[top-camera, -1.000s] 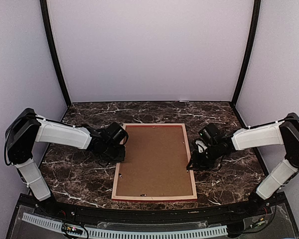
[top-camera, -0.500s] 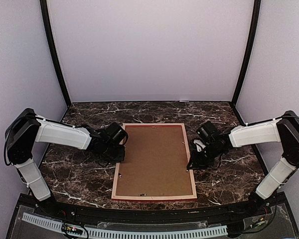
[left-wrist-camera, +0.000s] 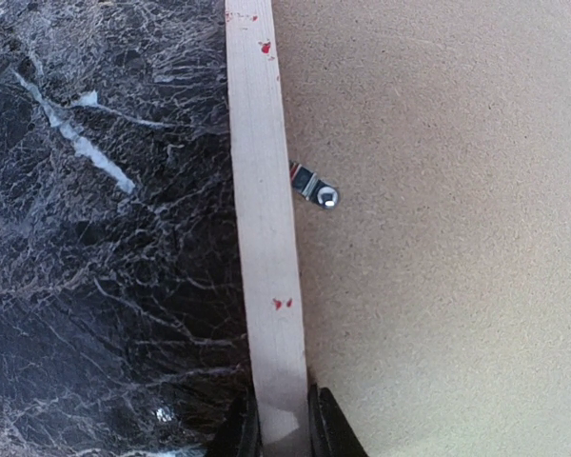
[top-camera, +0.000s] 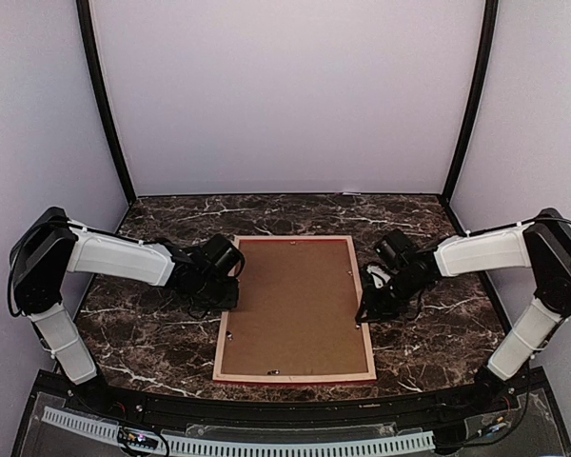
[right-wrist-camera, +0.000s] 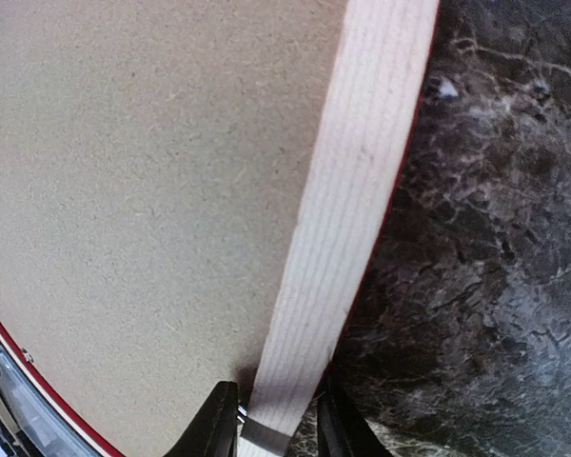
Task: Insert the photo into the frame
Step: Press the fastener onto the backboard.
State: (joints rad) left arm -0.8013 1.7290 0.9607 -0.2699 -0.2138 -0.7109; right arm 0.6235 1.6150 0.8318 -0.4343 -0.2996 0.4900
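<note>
On the middle of the dark marble table (top-camera: 152,352), the frame (top-camera: 295,378) lies flat with its pale wood back up, long sides running away from the arms. A thin red line shows along its outer edge. A brown board (top-camera: 295,305) fills its opening and lies lower than the rails. On the left rail a small metal clip (left-wrist-camera: 316,188) juts out over the board, and a few red flecks dot the wood near it.

The left gripper (left-wrist-camera: 284,433) is narrowed onto the left rail, about halfway along its length. One finger (left-wrist-camera: 243,430) is on the table side and the other on the board side, with the wood filling the gap between them. The right gripper (right-wrist-camera: 276,424) stands open around the right rail about halfway along. One of its fingers (right-wrist-camera: 217,419) is over the board and the other is at the rail's outer edge, above the marble. Both arms reach in low from the sides, their white forearms stretched over the table.
</note>
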